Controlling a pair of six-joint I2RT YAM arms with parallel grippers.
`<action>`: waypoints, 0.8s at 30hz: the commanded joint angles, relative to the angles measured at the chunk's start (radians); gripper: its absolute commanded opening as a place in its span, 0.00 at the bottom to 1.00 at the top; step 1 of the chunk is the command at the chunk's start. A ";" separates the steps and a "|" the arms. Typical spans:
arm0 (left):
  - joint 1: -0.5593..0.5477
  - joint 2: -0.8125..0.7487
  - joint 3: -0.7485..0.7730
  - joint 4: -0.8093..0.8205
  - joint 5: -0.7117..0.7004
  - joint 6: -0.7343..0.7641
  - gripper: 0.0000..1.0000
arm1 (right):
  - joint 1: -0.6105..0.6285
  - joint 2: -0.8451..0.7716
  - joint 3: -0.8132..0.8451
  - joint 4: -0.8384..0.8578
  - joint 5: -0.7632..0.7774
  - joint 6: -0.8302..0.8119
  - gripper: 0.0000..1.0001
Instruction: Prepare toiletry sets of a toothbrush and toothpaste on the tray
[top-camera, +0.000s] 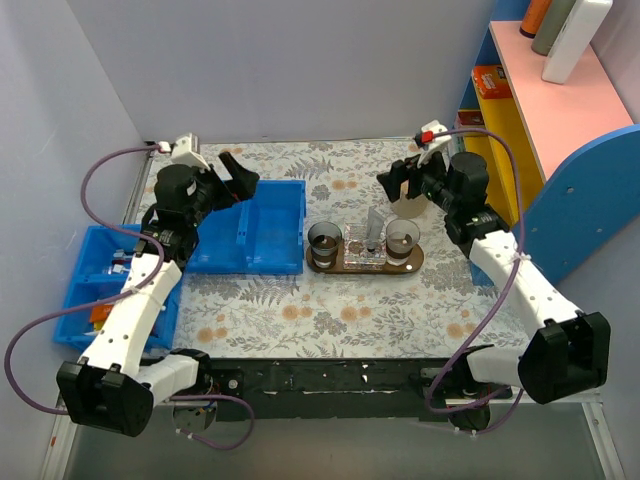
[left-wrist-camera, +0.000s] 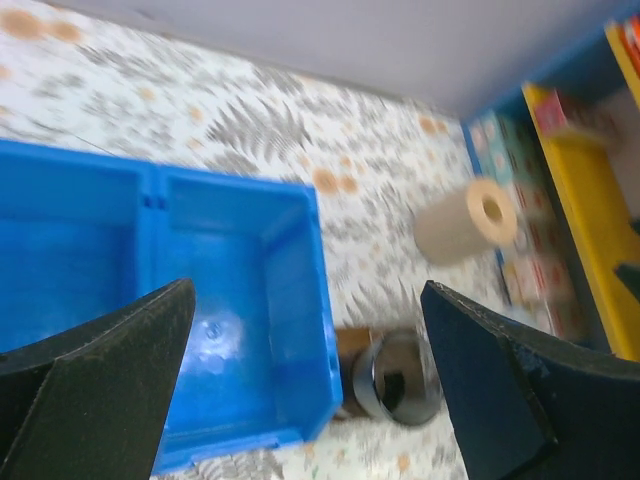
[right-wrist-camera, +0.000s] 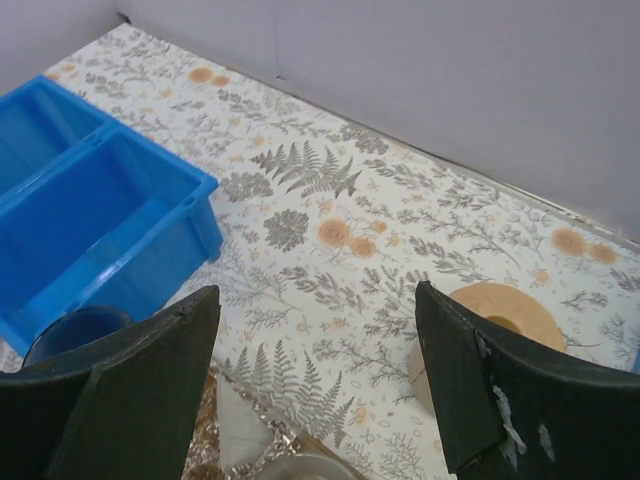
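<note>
Both jaws stand wide and empty: the left gripper (top-camera: 240, 176) over the blue plastic divided bin (top-camera: 262, 240), the right gripper (top-camera: 396, 180) beyond the dark brown wooden tray (top-camera: 415, 262) at table centre. I cannot spot the toothpaste. The left arm should probably search the cluttered outer blue bin (top-camera: 78, 290) first.

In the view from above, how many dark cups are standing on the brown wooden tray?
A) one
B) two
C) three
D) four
B. In the top view, one dark cup stands at the left end of the tray and a second one at the right end. No other cup shows on it.
</note>
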 joint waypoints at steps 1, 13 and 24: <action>0.019 0.036 0.187 -0.195 -0.378 -0.100 0.98 | -0.009 0.075 0.120 -0.053 0.101 0.052 0.83; 0.089 0.191 0.454 -0.853 -0.668 -0.516 0.98 | -0.009 0.302 0.520 -0.377 0.187 0.101 0.71; 0.500 0.085 0.303 -1.032 -0.541 -0.582 0.93 | -0.009 0.363 0.621 -0.564 0.250 0.135 0.57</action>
